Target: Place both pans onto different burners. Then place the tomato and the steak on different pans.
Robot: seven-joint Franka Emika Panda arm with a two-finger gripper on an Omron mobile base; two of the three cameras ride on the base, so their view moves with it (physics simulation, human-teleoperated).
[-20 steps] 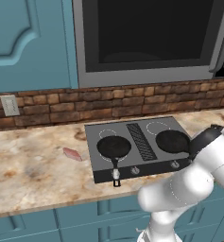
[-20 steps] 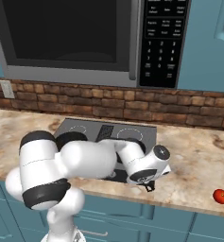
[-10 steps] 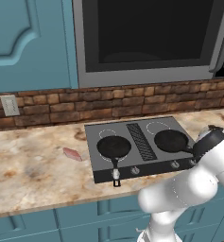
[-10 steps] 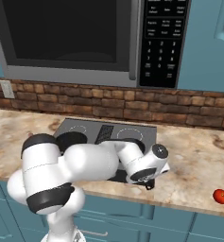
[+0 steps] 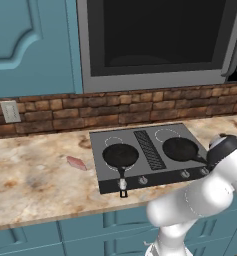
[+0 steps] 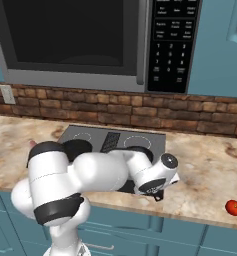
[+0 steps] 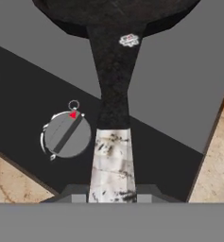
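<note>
Right at the cooktop's [image 5: 102, 185] front edge near its right corner, the gripper [image 7: 112, 194] is clamped on the pale tip of the right pan's [image 5: 180, 149] handle, beside a front knob [image 7: 66, 134]. That pan sits on the front right burner. The left pan [image 5: 120, 155] rests on the front left burner, handle poking over the front edge. The steak [image 5: 76, 163] lies on the counter [image 5: 30, 185] just left of the cooktop. The tomato [image 6: 233, 207] sits near the counter's front edge, far right.
</note>
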